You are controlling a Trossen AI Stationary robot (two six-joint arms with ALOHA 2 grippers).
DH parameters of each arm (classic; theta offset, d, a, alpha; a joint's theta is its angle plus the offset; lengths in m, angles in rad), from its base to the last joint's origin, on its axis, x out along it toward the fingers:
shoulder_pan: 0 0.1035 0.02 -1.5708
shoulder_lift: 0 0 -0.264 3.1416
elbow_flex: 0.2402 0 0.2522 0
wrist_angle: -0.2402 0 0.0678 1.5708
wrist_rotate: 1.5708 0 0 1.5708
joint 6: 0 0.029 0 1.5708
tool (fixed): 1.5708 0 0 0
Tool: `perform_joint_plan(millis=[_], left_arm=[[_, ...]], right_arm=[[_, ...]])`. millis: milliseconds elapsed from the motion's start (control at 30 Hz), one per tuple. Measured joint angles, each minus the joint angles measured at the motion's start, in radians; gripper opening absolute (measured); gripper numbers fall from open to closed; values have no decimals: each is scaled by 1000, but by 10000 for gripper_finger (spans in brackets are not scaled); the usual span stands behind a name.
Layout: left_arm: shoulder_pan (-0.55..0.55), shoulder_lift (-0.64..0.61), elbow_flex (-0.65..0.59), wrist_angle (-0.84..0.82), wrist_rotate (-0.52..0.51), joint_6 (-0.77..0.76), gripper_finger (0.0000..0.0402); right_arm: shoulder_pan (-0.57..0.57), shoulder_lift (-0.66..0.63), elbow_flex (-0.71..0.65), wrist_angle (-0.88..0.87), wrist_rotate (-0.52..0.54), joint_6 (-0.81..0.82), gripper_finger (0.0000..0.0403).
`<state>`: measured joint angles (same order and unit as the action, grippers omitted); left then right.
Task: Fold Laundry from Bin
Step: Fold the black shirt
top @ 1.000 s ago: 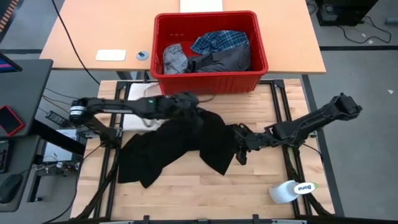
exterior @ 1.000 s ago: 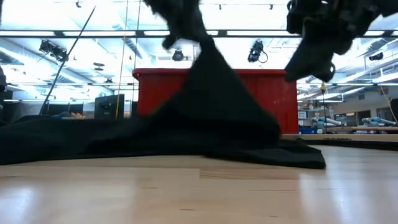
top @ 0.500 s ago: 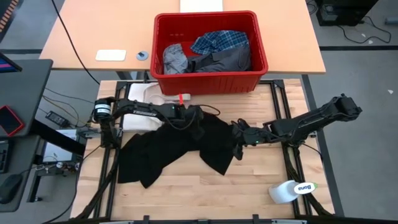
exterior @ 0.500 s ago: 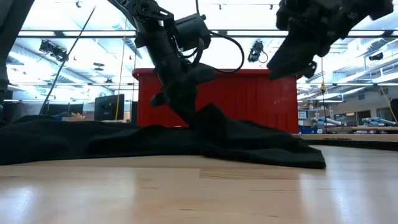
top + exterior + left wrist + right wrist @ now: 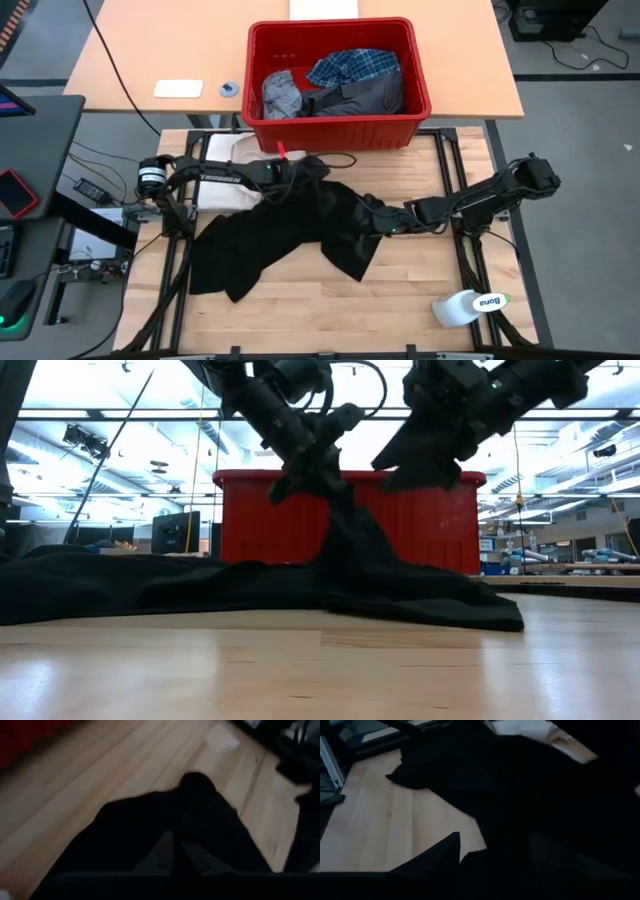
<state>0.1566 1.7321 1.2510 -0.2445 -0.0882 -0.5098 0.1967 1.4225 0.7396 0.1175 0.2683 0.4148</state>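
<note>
A large black garment lies spread over the wooden table, with a raised peak near its far right part. My left gripper is shut on that peak, in front of the red bin. The bin holds a plaid shirt, a light grey garment and a dark grey one. My right gripper hangs open just above the black garment's right edge, its fingers clear of the cloth in the low view. My left gripper pinches a bunched fold of the black garment between its two fingers. The fingers come slanting down from the table's left side. The cloth rises tent-like to the fingers, while the rest of the garment stays on the table.
A cream-white cloth lies under my left arm at the table's far left. A white bottle lies on its side at the near right corner. The bin stands on a desk beyond the table's far edge. Bare wood shows along the near edge.
My left gripper has sunk with the fold it holds, so the garment's tall peak has dropped to a low tent while the rest has stayed flat. My right gripper has gone toward the table's left, over the garment's right edge, and has opened wider.
</note>
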Motion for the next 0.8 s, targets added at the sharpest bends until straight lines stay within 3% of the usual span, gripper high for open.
perform_joint_plan(millis=[167, 333, 433, 600, 700, 800], left_arm=[[29, 0, 0, 43, 0, -127, 9], [38, -32, -1, 302, 23, -20, 9], [35, -39, 4, 421, 28, 13, 9], [42, -16, 0, 359, 26, 47, 9], [49, 11, 0, 270, -14, 55, 9], [56, 39, -2, 243, -2, 37, 9]], right_arm=[[13, 40, 49, -22, 83, -56, 237], [16, 79, 134, -97, 117, 60, 232], [33, 81, 210, -278, 170, 160, 231], [52, 81, 326, -618, 239, 328, 230], [47, 78, 360, -792, 191, 480, 230], [37, 71, 361, -853, 55, 527, 230]])
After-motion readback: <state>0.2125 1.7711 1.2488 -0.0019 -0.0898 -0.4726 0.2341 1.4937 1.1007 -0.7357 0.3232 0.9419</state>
